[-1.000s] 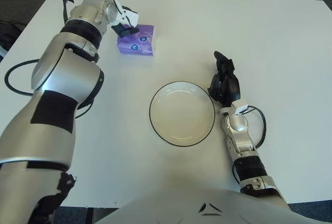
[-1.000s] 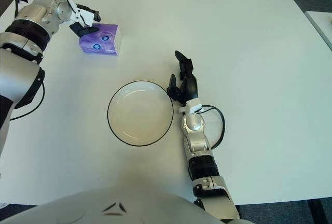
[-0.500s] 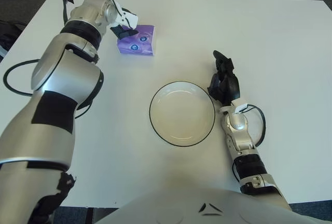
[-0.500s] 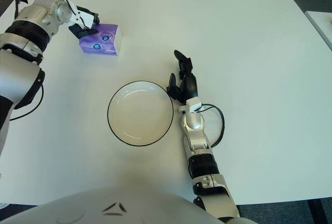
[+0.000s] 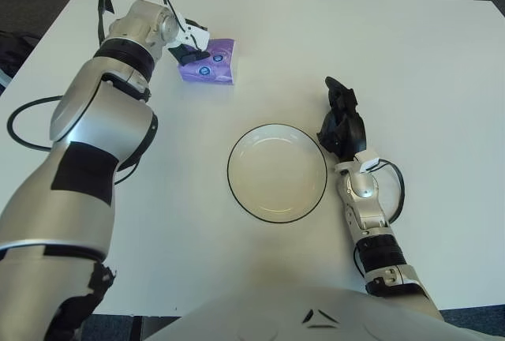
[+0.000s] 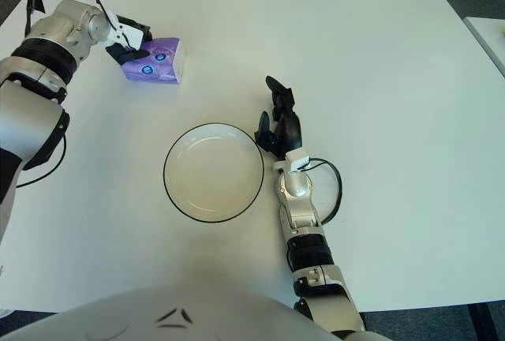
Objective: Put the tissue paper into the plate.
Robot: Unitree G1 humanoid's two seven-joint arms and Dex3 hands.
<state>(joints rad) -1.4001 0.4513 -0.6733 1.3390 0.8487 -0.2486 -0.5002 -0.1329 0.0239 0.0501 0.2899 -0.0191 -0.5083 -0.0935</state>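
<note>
Tissue pack: a purple tissue pack (image 5: 208,62) lies flat on the far left of the white table (image 5: 442,65), well apart from the plate.
Left hand: the left hand (image 5: 189,43) sits at the pack's far left edge, dark fingers (image 6: 125,51) against that side; whether they pinch the pack or only touch it I cannot tell.
Plate: a white plate with a dark rim (image 5: 234,191) stands near the table's middle, nothing in it.
Right hand: the right hand (image 6: 280,124) shows just right of the plate's rim, fingers loosely extended and holding nothing.
Hidden: the left hand's white shell covers the fingertips' contact with the pack.
Room: bare tabletop runs between pack and plate; the pack has table on its far side too.
</note>
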